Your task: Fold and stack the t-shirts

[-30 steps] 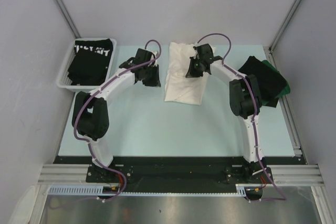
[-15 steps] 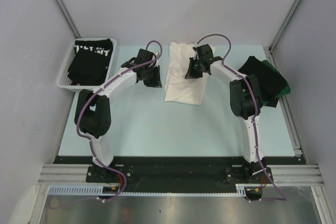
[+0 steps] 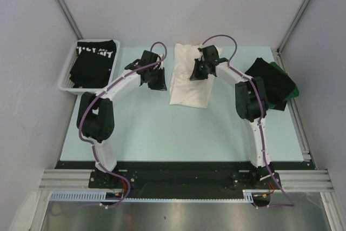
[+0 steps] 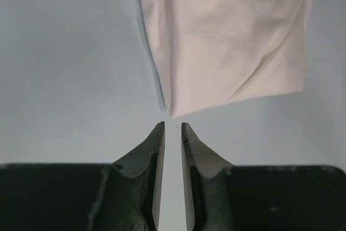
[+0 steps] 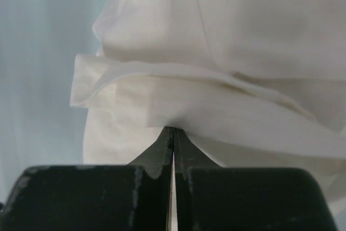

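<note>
**A:** T-shirts first: where do they lie?

**B:** In three spots on the desk [image 3: 162, 128]. The white t-shirt [image 3: 186, 93] is at 12 o'clock from the middle, folded into a long rectangle. The black t-shirt with white lettering [image 3: 94, 63] sits in the basket [image 3: 66, 77] at 10 o'clock. At 2 o'clock a black t-shirt [image 3: 273, 79] lies on top of a dark green t-shirt [image 3: 293, 90], which shows only at its edge.

**A:** How does the white one look close up?

**B:** Creamy, soft and creased, with several layers stacked. One folded edge curls loosely (the right wrist view shows it best).

**A:** And the left tool [image 4: 172, 125]?

**B:** It stands narrowly parted with nothing between the fingers. Its tips are just short of the white t-shirt's corner, over bare desk.

**A:** The right tool [image 5: 173, 131]?

**B:** Pressed fully together, with its tips touching the underside of that curled fold. I cannot tell whether any cloth is nipped.
</note>
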Available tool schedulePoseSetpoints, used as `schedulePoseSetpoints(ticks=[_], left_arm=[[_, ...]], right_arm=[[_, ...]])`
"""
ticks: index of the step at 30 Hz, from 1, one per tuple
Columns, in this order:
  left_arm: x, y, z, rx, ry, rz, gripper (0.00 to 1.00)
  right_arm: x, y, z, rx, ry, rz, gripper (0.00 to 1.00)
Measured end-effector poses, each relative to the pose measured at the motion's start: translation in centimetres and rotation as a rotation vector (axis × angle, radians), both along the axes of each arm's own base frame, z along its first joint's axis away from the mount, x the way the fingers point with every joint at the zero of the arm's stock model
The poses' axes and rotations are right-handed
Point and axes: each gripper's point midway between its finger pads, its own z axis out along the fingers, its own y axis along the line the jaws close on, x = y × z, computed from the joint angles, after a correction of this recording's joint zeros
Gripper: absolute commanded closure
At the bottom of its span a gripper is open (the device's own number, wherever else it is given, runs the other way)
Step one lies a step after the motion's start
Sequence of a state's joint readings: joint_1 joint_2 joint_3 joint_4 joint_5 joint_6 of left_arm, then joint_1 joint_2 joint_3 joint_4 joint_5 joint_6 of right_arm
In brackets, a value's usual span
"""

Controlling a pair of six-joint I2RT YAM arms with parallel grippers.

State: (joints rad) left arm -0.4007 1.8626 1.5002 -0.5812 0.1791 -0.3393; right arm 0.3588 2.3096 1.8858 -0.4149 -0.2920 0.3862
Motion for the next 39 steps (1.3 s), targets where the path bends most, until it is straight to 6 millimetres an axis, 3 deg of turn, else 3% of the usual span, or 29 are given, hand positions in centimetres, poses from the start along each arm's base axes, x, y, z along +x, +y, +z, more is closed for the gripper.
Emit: schedulePoseSetpoints(ticks=[8, 13, 19, 23, 28, 33, 39], left_arm=[[-0.2, 0.1, -0.1, 0.004, 0.006, 0.0, 0.77], [-0.5, 0.2, -0.6, 0.011, 0.02, 0.0, 0.77], [-0.9, 0.4, -1.1, 0.015, 0.034, 0.0, 0.78], [-0.9, 0.4, -1.2, 0.015, 0.035, 0.0, 0.78], [-0.8, 0.3, -1.1, 0.013, 0.033, 0.0, 0.78], [-0.9, 0.2, -1.1, 0.006, 0.035, -0.004, 0.78], [-0.9, 0.2, -1.1, 0.004, 0.035, -0.006, 0.78]], right_arm=[[3.3, -0.9, -2.3, -0.004, 0.007, -0.014, 1.0], [5.2, -1.6, -0.7, 0.004, -0.041, -0.033, 1.0], [7.8, -3.9, 1.9, 0.021, -0.106, -0.082, 1.0], [8.4, -5.2, 2.3, 0.025, -0.113, -0.106, 1.0], [7.6, -5.1, 1.5, 0.029, -0.085, -0.102, 1.0], [4.3, -3.7, -0.5, 0.023, -0.006, -0.074, 1.0], [1.5, -2.1, -0.7, 0.022, 0.023, -0.036, 1.0]])
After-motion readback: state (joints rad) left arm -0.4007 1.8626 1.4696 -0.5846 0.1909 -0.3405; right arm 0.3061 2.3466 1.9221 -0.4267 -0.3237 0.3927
